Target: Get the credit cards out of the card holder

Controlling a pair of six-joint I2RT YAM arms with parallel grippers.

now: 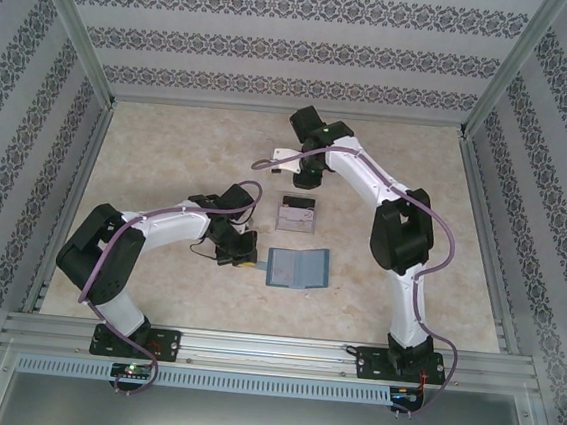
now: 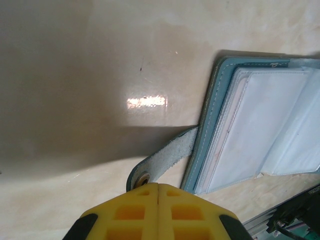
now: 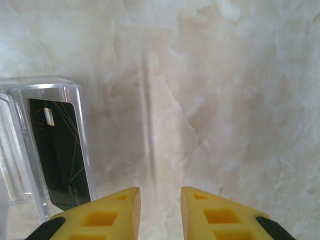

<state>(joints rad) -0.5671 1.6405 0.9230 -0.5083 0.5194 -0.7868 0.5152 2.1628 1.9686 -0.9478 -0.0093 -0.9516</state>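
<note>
While the card holder [image 1: 298, 269] lies open and flat on the pale table [image 1: 168, 161], near the front edge and between the two arms, the left gripper [image 1: 241, 253] stands just beside its left side. From the left wrist camera I see this gripper [image 2: 158, 186] fully closed, the two yellow fingers [image 2: 130, 212] pressed together with no gap. The tips meet the end of the strap tab [image 2: 167, 155], which comes out from the teal edge of the card holder [image 2: 207, 125], and the small metal snap [image 2: 144, 177] sits right at the fingertips. The strap end lies to one side of the line where the fingers join, so I cannot tell if it is pinched or only touched. The inner pockets [image 2: 260, 125] of the holder look whitish and clear, and I cannot make out a card inside them. The right gripper [image 1: 305, 179] is farther back on the table, well apart from the holder. In its own camera the right gripper [image 3: 160, 192] is partly open, with bare table between the fingers, and it holds nothing. Beside it on the left stands a clear plastic box [image 3: 80, 100], and one dark credit card [image 3: 60, 150] lies inside this box [image 1: 297, 206].
</note>
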